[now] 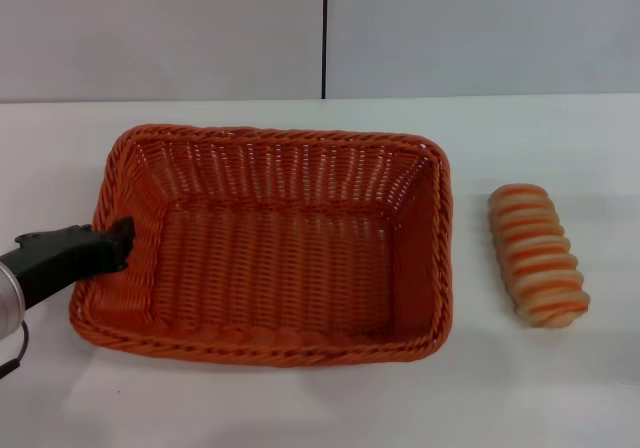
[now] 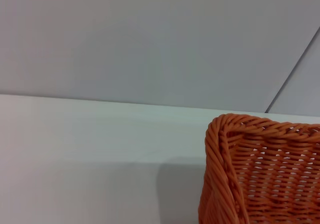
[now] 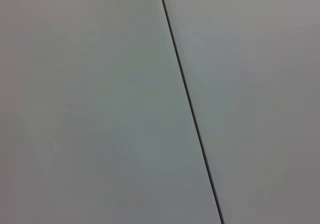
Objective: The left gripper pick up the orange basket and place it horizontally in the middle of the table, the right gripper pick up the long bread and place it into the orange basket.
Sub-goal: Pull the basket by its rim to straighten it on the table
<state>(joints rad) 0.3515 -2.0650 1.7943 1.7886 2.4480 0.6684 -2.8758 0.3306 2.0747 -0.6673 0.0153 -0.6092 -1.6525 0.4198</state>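
The orange basket (image 1: 280, 136) lies lengthwise across the middle of the white table (image 1: 300, 408), open side up and empty. My left gripper (image 1: 118, 246), black on a silver-grey arm, reaches in from the left and sits at the basket's left rim, its tip over the inside of the wall. One corner of the basket (image 2: 260, 174) also shows in the left wrist view, resting on the table. The long bread (image 1: 536, 255), a beige loaf with orange-brown stripes, lies on the table to the right of the basket, apart from it. My right gripper is out of view.
A pale grey wall (image 1: 160, 28) with a dark vertical seam (image 1: 324, 28) stands behind the table. The right wrist view holds only that wall and its seam (image 3: 190, 104). Bare tabletop surrounds the basket and the bread.
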